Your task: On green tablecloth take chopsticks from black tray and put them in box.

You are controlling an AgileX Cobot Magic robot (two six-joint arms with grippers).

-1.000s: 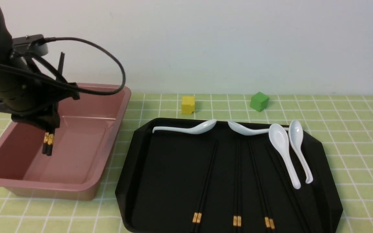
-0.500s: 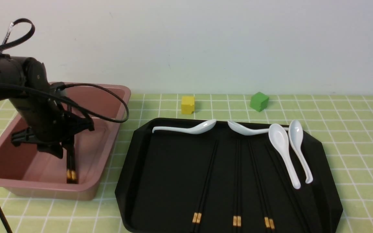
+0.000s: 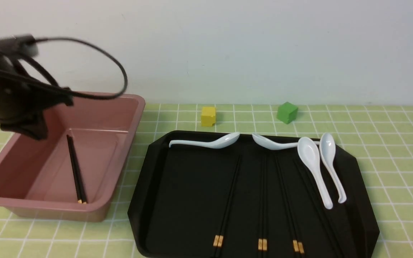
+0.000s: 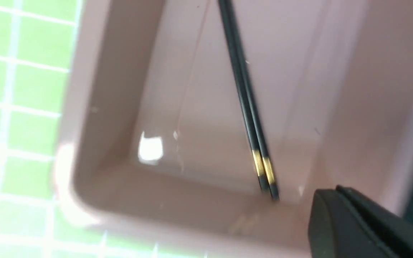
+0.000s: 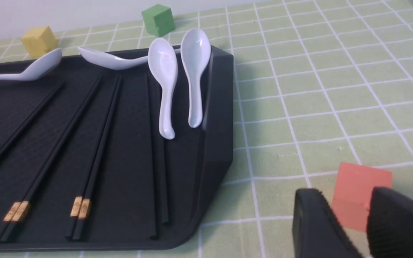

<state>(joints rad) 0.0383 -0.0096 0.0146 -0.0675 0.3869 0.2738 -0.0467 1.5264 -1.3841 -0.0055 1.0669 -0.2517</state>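
One pair of chopsticks (image 3: 75,170) lies loose on the floor of the pink box (image 3: 59,208), gold bands toward the near wall; it also shows in the left wrist view (image 4: 244,96) inside the box (image 4: 113,89). My left gripper (image 3: 34,132) is blurred and raised over the box's far left side. In its wrist view (image 4: 337,188) the jaws look pressed together with nothing in them. More chopstick pairs (image 3: 262,200) lie lengthwise in the black tray (image 3: 185,186), also seen in the right wrist view (image 5: 95,143). My right gripper (image 5: 348,191) is slightly open and empty, well above the green tablecloth (image 3: 389,150), right of the tray (image 5: 213,118).
Several white spoons (image 3: 314,168) lie along the tray's far and right side. A yellow cube (image 3: 208,115) and a green cube (image 3: 287,112) sit behind the tray. An orange block (image 5: 362,190) lies on the cloth just beyond my right gripper.
My left gripper lowered the chopstick pair into the box, let it go and rose up to the left. The pair now lies flat on the box floor.
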